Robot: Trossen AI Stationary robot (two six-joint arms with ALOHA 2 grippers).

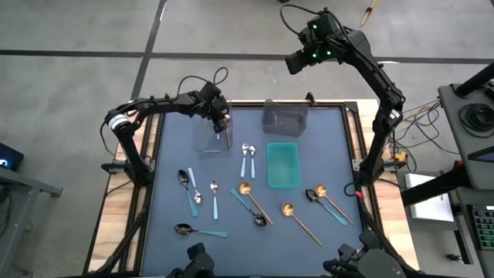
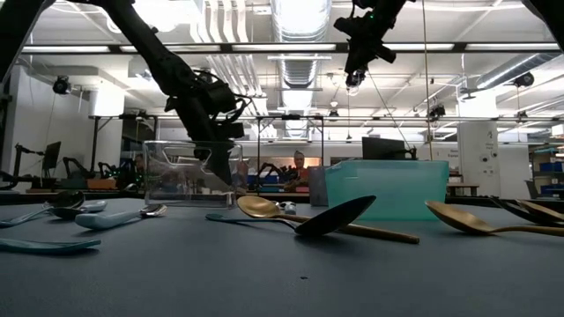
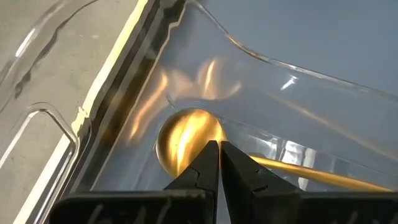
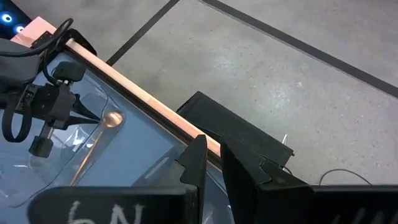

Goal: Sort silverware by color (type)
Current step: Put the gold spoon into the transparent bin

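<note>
Now the closed left tool point(image 3: 219, 163) touches the gold spoon point(image 3: 181, 140)

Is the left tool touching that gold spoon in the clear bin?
Touching. In the left wrist view, the left tool is pinched shut on the gold spoon at its neck, inside the clear bin.

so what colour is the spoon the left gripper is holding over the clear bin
Gold all over, bowl and handle. The spoon shows best in the left wrist view.
</note>
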